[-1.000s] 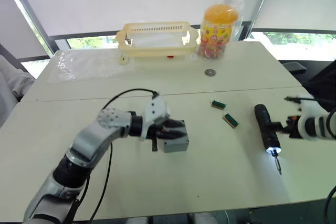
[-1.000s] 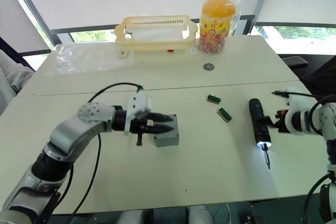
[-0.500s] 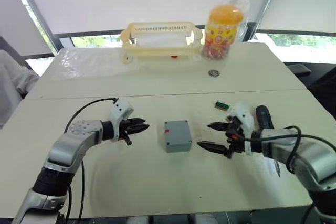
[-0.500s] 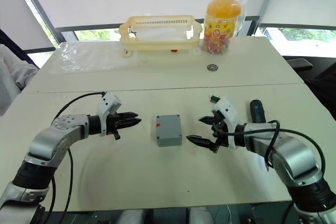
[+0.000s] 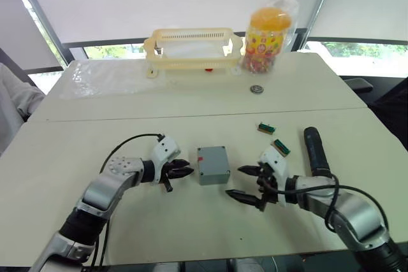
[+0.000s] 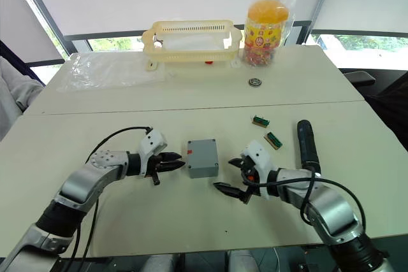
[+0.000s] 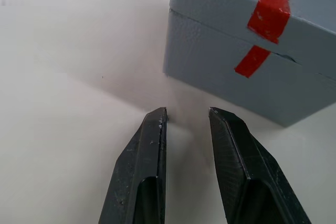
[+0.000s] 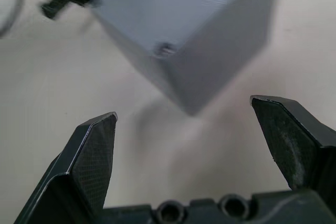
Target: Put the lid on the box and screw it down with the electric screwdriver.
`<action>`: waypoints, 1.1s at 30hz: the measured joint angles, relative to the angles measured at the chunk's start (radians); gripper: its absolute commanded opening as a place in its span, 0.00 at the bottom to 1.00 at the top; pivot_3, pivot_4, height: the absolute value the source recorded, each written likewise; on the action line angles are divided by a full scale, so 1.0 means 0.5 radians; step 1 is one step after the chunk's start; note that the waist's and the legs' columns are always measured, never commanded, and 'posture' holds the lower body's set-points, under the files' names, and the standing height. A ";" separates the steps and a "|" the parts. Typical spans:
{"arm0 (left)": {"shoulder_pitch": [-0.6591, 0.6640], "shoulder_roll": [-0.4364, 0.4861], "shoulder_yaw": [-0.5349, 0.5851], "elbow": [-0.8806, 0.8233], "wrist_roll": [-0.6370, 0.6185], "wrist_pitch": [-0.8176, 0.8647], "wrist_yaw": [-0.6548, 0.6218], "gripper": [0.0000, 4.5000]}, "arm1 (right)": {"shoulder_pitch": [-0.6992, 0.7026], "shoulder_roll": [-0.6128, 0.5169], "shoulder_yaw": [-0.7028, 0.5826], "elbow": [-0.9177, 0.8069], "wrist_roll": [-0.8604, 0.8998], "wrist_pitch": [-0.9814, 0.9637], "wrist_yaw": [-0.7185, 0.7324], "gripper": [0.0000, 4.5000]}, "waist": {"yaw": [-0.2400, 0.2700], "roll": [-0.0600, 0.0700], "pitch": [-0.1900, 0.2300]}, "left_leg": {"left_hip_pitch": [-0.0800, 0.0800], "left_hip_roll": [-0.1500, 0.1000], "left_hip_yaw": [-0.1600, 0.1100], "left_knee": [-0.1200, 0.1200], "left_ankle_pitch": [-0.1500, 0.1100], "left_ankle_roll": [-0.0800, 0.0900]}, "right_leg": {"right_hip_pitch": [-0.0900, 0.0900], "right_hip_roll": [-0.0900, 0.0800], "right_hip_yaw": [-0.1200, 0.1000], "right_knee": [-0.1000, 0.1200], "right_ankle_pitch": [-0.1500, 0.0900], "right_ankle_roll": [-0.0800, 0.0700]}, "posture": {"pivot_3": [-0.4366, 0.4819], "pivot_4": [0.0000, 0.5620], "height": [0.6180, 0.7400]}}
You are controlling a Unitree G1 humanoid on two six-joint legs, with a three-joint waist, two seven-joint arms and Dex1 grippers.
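Note:
The grey box (image 5: 213, 171) stands mid-table with the lid (image 5: 211, 157) lying flat on top of it; red tape (image 7: 273, 9) crosses the seam on its left side. My left gripper (image 5: 185, 171) hovers just off that left side, fingers (image 7: 149, 145) a narrow gap apart and holding nothing. On the box's right, a little nearer the front edge, my right gripper (image 5: 240, 183) is wide open and empty, pointing at a box corner (image 8: 184, 51). The dark electric screwdriver (image 5: 313, 151) lies on the table farther right, beside my right arm.
Two small green-brown bit strips (image 5: 266, 127) (image 5: 280, 148) lie right of the box. At the back stand a yellow basket (image 5: 191, 48), a jar of sweets (image 5: 266, 32) and a small metal ring (image 5: 256, 88). Clear plastic sheet (image 5: 105, 74) lies at the back left.
A second ago my left gripper was above the box; it moved down and sideways, and now sits close to its left side. My right gripper left the screwdriver and came to the box's right.

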 measured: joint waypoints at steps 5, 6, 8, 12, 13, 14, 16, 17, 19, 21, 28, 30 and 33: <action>-0.086 -0.027 -0.049 0.160 0.118 -0.193 -0.069 0.28 | -0.041 0.048 0.064 -0.002 0.052 0.138 0.010 0.99 | 0.004 0.000 0.000 | 0.000 0.000 0.000 0.000 0.000 0.000 | 0.000 0.000 0.000 0.000 0.000 0.000 | 0.48 0.27 1.00; -0.107 -0.031 -0.059 0.191 0.138 -0.226 -0.079 0.28 | -0.044 0.049 0.083 -0.003 0.052 0.151 0.011 0.99 | 0.004 0.000 0.000 | 0.000 0.000 0.000 0.001 0.000 0.000 | 0.001 0.000 0.000 0.000 0.000 0.000 | 0.48 0.27 1.00; -0.153 -0.056 -0.071 0.267 0.173 -0.283 -0.104 0.28 | -0.043 0.063 0.105 -0.006 0.060 0.179 0.011 0.99 | 0.004 0.000 -0.001 | 0.001 0.000 0.000 0.001 0.000 0.000 | 0.001 0.000 0.000 0.000 0.000 0.000 | 0.48 0.27 1.00; -0.265 -0.127 -0.086 0.459 0.239 -0.406 -0.158 0.28 | -0.043 0.117 0.133 -0.055 0.106 0.238 0.010 0.99 | 0.004 0.000 -0.001 | 0.000 -0.001 0.000 0.001 0.000 0.000 | 0.001 0.000 -0.001 0.000 0.000 0.000 | 0.48 0.27 1.00; -0.290 -0.146 -0.087 0.507 0.255 -0.438 -0.171 0.28 | -0.044 0.126 0.143 -0.076 0.116 0.248 0.007 0.99 | 0.003 0.000 -0.001 | 0.000 -0.001 0.000 0.001 0.000 0.000 | 0.001 0.000 -0.001 0.000 0.000 0.000 | 0.48 0.27 1.00; -0.317 -0.163 -0.091 0.551 0.269 -0.466 -0.181 0.28 | -0.044 0.139 0.148 -0.084 0.120 0.259 0.003 0.99 | 0.003 0.000 -0.001 | 0.000 -0.001 0.000 0.001 0.000 0.000 | 0.001 0.000 -0.001 0.000 0.000 0.000 | 0.48 0.27 1.00; -0.371 -0.189 -0.103 0.652 0.314 -0.548 -0.198 0.28 | -0.044 0.147 0.153 -0.089 0.119 0.269 -0.005 0.99 | 0.004 0.000 -0.001 | 0.000 -0.001 0.000 0.002 0.000 0.000 | 0.001 0.000 -0.001 0.000 0.000 0.000 | 0.48 0.27 1.00; -0.394 -0.198 -0.111 0.700 0.331 -0.599 -0.203 0.28 | -0.043 0.137 0.153 -0.097 0.114 0.267 -0.008 0.99 | 0.004 0.000 -0.001 | 0.000 -0.001 0.000 0.002 0.000 0.000 | 0.001 0.000 -0.001 0.000 0.000 0.000 | 0.48 0.27 1.00; -0.409 -0.201 -0.119 0.742 0.355 -0.665 -0.204 0.28 | -0.038 0.096 0.148 -0.119 0.102 0.250 -0.005 0.99 | 0.003 0.000 -0.001 | 0.000 -0.001 0.000 0.002 0.000 0.000 | 0.001 0.000 -0.001 0.000 0.000 0.000 | 0.48 0.27 1.00; -0.397 -0.189 -0.104 0.739 0.352 -0.679 -0.202 0.28 | -0.013 -0.014 0.106 -0.132 0.066 0.177 0.021 0.99 | 0.001 0.000 -0.001 | 0.000 -0.001 0.000 0.003 0.000 0.000 | 0.001 -0.001 -0.001 0.000 0.000 0.000 | 0.48 0.27 1.00; -0.140 -0.031 0.104 0.416 0.248 -0.404 -0.184 0.28 | -0.062 -0.186 -0.061 -0.054 -0.066 -0.084 0.127 0.99 | -0.026 -0.002 -0.002 | 0.007 0.003 -0.001 -0.002 0.000 0.000 | 0.001 0.005 0.000 0.008 0.000 -0.001 | 0.48 0.27 1.00; -0.016 0.014 0.145 0.218 0.200 -0.263 -0.180 0.28 | -0.116 -0.182 -0.036 0.054 -0.120 -0.154 0.162 0.99 | -0.022 -0.002 -0.002 | 0.007 0.003 0.000 -0.002 0.000 0.000 | 0.001 0.003 0.001 0.009 0.000 -0.001 | 0.48 0.27 1.00; 0.117 0.065 0.164 -0.017 0.138 -0.096 -0.176 0.28 | -0.190 -0.159 0.024 0.195 -0.211 -0.260 0.204 0.99 | -0.012 -0.002 -0.002 | 0.007 0.002 0.001 0.000 0.000 0.000 | 0.002 0.002 0.001 0.008 0.000 -0.001 | 0.48 0.27 1.00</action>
